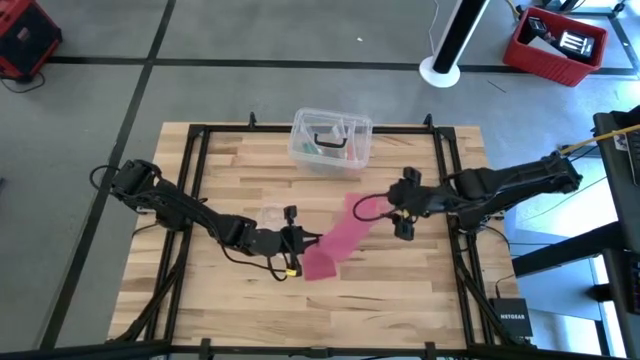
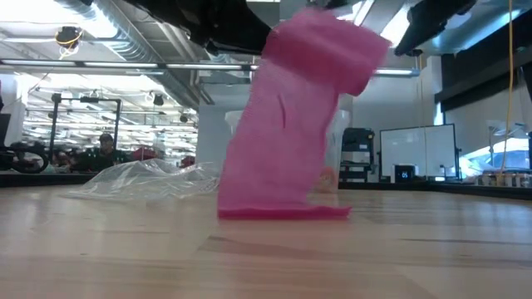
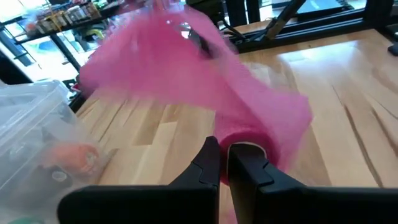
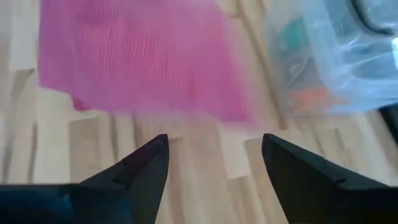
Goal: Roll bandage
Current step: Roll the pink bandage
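The pink bandage [image 1: 338,235] runs slantwise across the table's middle. Its rolled near end [image 3: 247,138] is lifted, with my left gripper [image 3: 225,163] shut on it. From there part of the strip [image 2: 278,133] hangs down to the wood, and its loose far end [image 2: 283,212] is up in the air. My right gripper [image 4: 214,158] hovers open above the table on the right side of that far end [image 1: 356,206], with nothing between its fingers. In the right wrist view the strip [image 4: 137,56] lies beyond the fingertips. My left gripper pinches the bandage's rolled end [image 3: 239,144] between its two fingertips, coming nearly level from the table's left. The roll is lifted clear of the wood. The strip hangs from it down to the table at the near end, with its far end in the air.
A clear plastic box [image 1: 330,140] with small items stands at the far middle of the table. A crumpled clear wrapper [image 1: 272,213] lies just left of the bandage. Bare wood lies toward the near edge and the right.
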